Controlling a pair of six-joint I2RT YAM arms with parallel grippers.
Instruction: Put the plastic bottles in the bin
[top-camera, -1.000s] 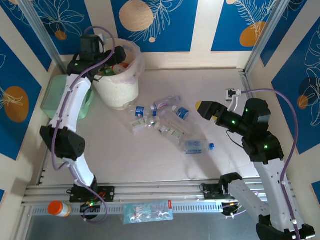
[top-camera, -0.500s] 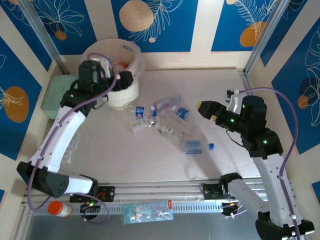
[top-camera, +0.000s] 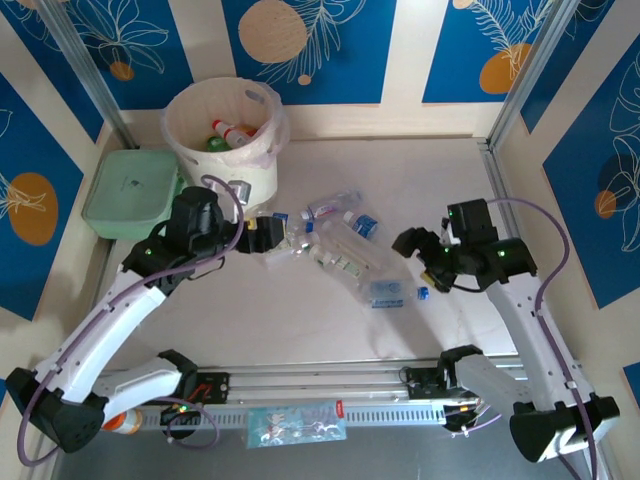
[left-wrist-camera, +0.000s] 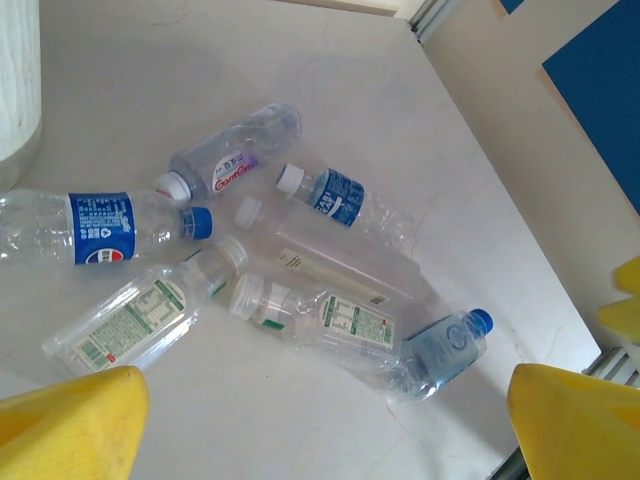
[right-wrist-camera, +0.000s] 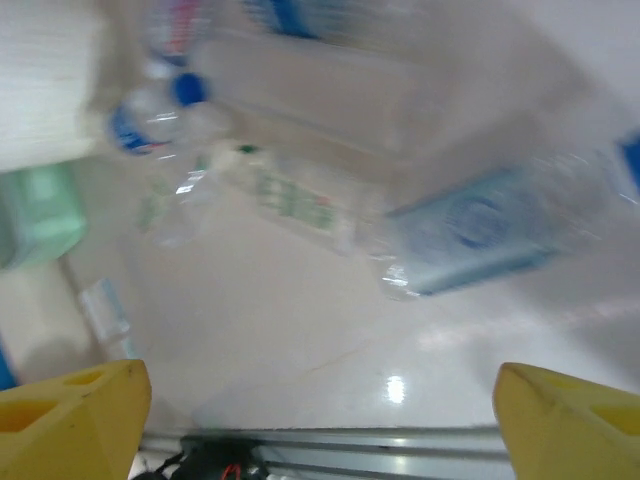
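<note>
1. Left gripper: well above the table, front-right of the bin, at the left edge of the bottle pile. In the wrist view its yellow fingertips are spread wide with nothing between them, so the jaws are apart and empty.
2. Right gripper: at the right edge of the pile, pointing left. Its pads are also wide apart and nothing is held.
3. Bin: upright at the far left of the table, with a liner bag over the rim. A few bottles are inside, one green and one with a red/white label (can't tell the rest).
4. Pile: mid-table between the two grippers, every bottle lying flat.
5. The left wrist view shows seven bottles:
   - blue-label bottle with a blue cap, at the left
   - clear white-cap bottle, the farthest one
   - small blue-label bottle with a white cap
   - long clear bottle in the middle
   - two with white-green labels, the nearest ones
   - crushed blue-cap bottle at the right end
6. The right wrist view is blurred. A bluish bottle lies nearest, and the others are smeared behind it.
7. A blue cap sits on the neck of the crushed bottle, near the right gripper.
8. A green box sits just left of the bin.
</note>
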